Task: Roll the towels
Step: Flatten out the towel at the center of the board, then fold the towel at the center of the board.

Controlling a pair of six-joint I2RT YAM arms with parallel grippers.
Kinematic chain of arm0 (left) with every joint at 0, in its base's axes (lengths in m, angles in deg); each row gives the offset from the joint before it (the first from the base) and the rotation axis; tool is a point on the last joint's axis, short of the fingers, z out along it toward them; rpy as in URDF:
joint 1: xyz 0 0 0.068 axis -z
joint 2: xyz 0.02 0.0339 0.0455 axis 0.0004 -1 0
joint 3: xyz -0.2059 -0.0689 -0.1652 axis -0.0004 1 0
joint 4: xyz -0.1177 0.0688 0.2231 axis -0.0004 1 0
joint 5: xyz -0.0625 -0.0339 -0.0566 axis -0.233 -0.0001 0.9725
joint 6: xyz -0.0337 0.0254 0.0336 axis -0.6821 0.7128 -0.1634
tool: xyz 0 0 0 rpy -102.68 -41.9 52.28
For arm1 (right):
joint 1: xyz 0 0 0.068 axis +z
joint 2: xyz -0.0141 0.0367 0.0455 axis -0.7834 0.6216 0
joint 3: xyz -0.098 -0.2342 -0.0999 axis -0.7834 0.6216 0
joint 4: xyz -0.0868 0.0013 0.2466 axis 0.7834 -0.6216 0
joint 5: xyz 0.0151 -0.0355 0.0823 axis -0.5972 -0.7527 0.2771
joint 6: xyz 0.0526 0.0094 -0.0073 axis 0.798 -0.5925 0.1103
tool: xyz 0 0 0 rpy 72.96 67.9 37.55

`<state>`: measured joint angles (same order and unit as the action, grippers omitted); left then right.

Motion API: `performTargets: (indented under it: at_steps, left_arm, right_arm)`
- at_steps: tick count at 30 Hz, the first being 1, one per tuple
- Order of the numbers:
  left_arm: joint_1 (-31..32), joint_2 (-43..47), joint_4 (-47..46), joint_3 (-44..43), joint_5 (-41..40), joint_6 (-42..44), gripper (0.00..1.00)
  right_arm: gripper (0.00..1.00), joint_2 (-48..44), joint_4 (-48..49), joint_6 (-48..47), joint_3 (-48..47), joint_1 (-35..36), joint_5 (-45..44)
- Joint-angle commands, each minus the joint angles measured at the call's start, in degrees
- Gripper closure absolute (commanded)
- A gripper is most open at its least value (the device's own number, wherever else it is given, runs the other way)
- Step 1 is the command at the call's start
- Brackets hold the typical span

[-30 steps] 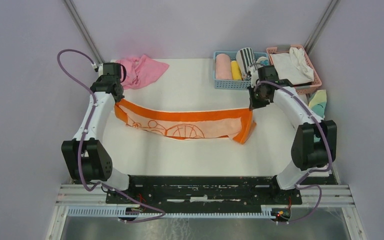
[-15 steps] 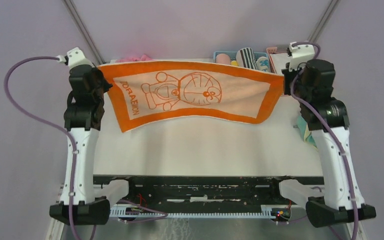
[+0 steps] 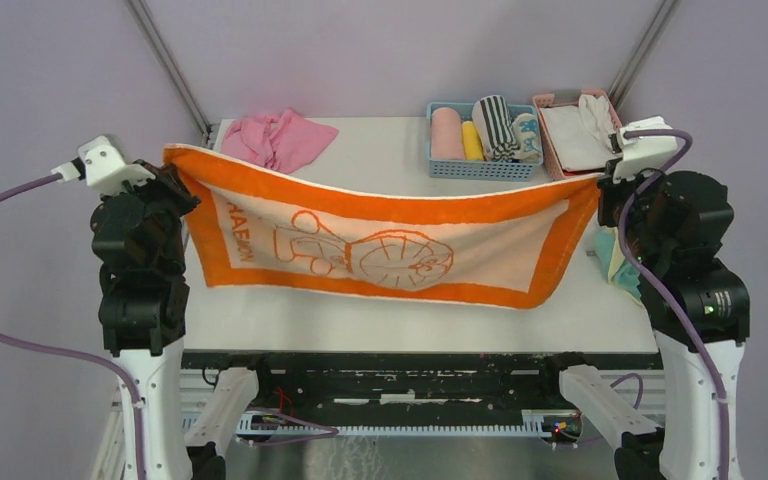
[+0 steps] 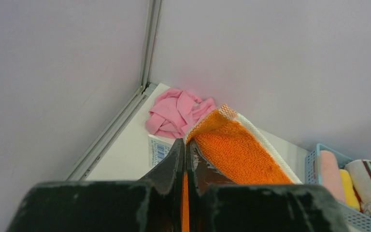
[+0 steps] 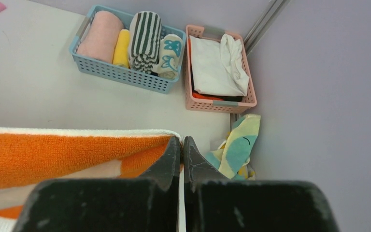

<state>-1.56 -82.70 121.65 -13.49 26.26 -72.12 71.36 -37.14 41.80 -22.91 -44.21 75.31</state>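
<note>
Orange towel (image 3: 390, 240) hangs stretched in the air over the table (image 3: 360, 320), one top corner in each gripper.
Left gripper (image 3: 174, 168) and right gripper (image 3: 592, 192) both pinched shut on the corners. I'd lower both evenly, hold the tension, lay it flat and square mid-table, and only then let go to start rolling.

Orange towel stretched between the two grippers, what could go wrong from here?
The left gripper and right gripper each pinch only a corner of the orange towel; a corner may slip and the cloth drop crumpled.
It sags mid-span, so laid down it may wrinkle or fold over.
Set down too far back, it could cover the pink towel or bump the blue basket.
</note>
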Motion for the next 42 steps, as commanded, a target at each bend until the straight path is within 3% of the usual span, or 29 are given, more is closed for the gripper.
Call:
performTargets:
  at_steps: [1,5,9,15,20,27,34,42]
  left_arm:
    - [-0.40,-5.07,-3.75,5.53,2.98,3.04,0.93]
    - [-0.45,-13.43,-9.78,12.31,4.36,2.56,0.93]
    - [-0.42,-28.28,-16.52,14.58,6.29,0.32,0.95]
    - [-1.20,-52.07,-19.38,4.96,10.43,-0.60,0.97]
    - [-4.84,-65.33,-23.06,-1.34,21.00,-2.16,0.97]
    - [-6.11,-70.42,-28.67,-4.50,28.77,-0.67,0.97]
    - [-6.20,-69.85,-28.91,-6.75,28.98,2.11,0.97]
    - [-7.95,-65.74,-29.84,-1.43,29.40,2.46,0.97]
  right_arm:
    - [1.00,5.51,2.00,-0.27,2.75,-0.32,-3.16]
    - [1.00,13.47,8.31,-1.17,8.32,-0.38,-6.46]
    - [1.00,25.37,16.78,-2.01,11.68,-1.89,-6.84]
    - [1.00,41.58,29.16,-3.45,11.53,-6.78,-3.18]
    - [1.00,51.87,33.28,-5.46,8.10,-10.15,-0.98]
    - [1.00,54.33,37.72,-7.62,7.45,-11.55,5.05]
    - [1.00,55.37,38.93,-8.83,5.71,-12.03,7.63]
    - [1.00,51.74,39.46,-8.23,10.36,-12.44,6.82]
